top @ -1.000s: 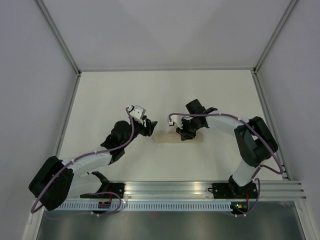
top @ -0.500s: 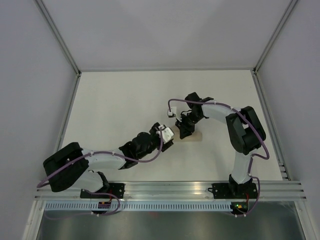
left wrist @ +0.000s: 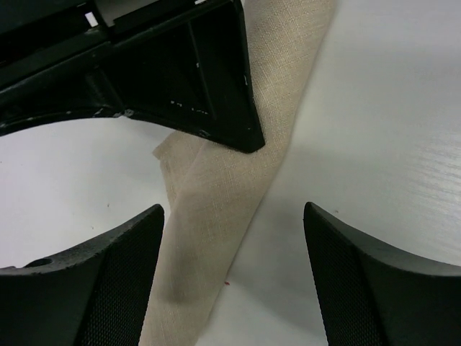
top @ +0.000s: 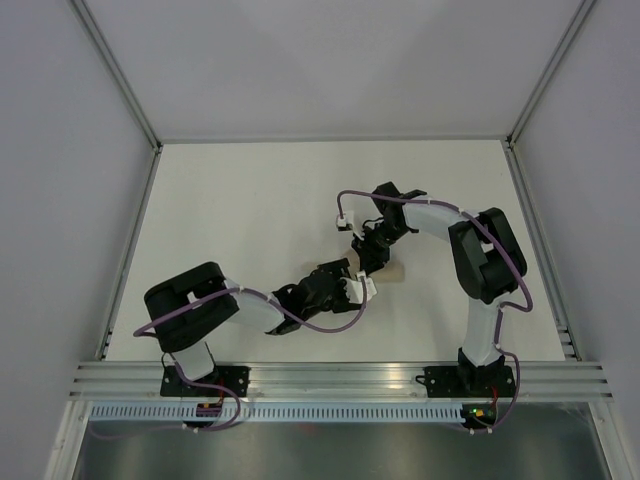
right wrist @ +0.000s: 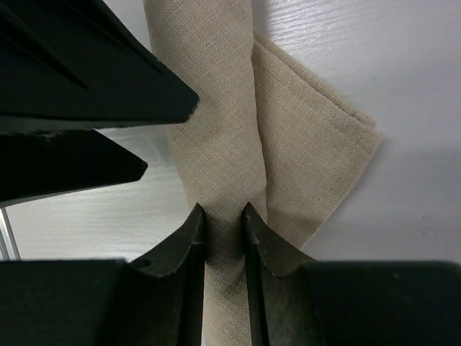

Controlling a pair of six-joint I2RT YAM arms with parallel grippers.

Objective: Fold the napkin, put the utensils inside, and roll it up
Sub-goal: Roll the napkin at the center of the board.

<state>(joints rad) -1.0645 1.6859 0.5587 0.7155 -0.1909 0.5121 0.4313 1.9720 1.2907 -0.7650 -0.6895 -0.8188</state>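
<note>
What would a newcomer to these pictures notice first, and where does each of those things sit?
The napkin, rolled into a tight beige tube with one corner flap lying flat beside it, lies near the middle of the table. The right gripper pinches the roll between its fingers. The left gripper stands open over the cloth, close to the right one.

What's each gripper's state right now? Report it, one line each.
Left gripper: open, holding nothing.
Right gripper: closed on the rolled napkin.
</note>
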